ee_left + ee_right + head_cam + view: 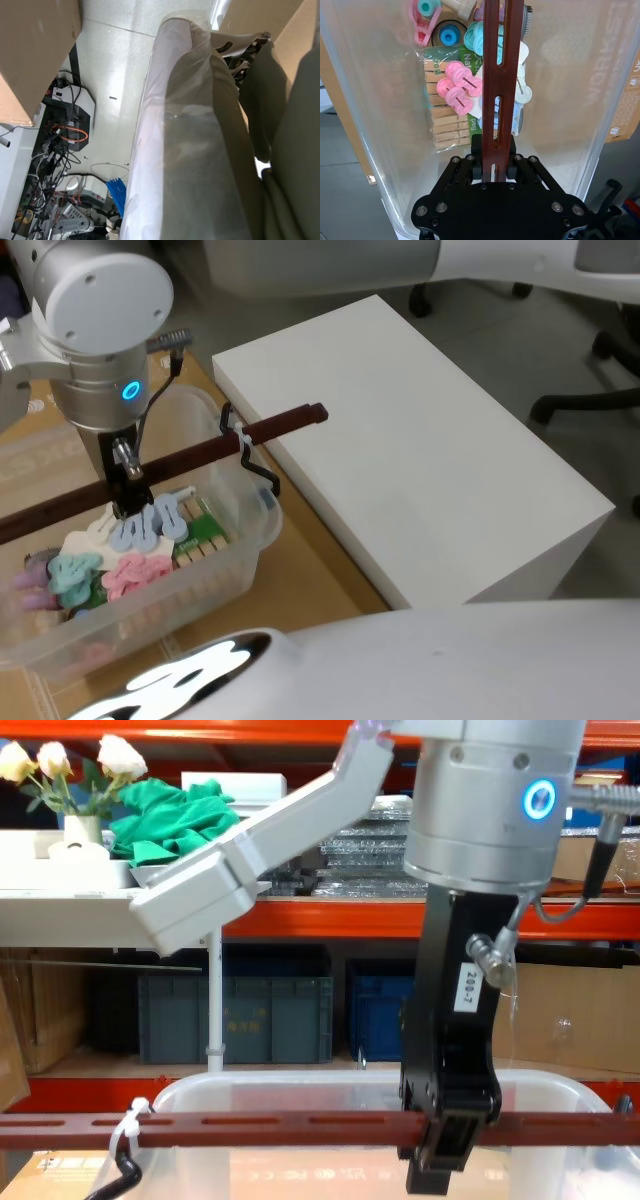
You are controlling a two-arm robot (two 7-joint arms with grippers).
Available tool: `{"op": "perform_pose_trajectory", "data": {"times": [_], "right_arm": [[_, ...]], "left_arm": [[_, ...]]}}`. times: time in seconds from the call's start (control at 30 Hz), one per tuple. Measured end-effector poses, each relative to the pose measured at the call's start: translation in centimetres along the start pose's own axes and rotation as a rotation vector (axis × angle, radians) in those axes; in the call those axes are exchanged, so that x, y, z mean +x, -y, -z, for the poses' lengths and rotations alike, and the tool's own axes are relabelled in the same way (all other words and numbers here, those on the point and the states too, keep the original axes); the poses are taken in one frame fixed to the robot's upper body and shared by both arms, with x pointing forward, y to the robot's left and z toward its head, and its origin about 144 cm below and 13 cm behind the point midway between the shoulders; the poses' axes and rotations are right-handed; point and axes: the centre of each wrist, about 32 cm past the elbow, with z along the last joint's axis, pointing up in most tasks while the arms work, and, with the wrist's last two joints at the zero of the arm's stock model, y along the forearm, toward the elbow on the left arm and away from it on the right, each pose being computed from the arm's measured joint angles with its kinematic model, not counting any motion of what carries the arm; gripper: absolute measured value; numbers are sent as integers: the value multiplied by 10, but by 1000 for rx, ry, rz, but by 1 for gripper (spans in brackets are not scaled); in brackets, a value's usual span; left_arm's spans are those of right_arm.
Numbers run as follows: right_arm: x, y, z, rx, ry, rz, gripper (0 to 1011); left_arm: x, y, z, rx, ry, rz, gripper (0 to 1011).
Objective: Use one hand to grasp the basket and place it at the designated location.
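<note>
Right pincer (495,161) pinches tight on the red-brown handle bar (495,65) spanning the basket (385,130)

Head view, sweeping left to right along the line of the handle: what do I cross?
The right gripper, shut on the basket's dark red handle → white zip tie on the handle → white box → black chair base at the right edge.
</note>
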Motion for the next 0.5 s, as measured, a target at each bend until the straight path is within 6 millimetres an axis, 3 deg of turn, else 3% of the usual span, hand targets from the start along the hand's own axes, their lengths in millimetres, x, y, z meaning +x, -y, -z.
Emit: {"op": "perform_pose_trajectory", "data": {"times": [0.5], "right_arm": [[-3, 12, 4, -34, -15, -5, 240]], "left_arm": [[0, 0, 0, 0, 0, 0, 0]]}}
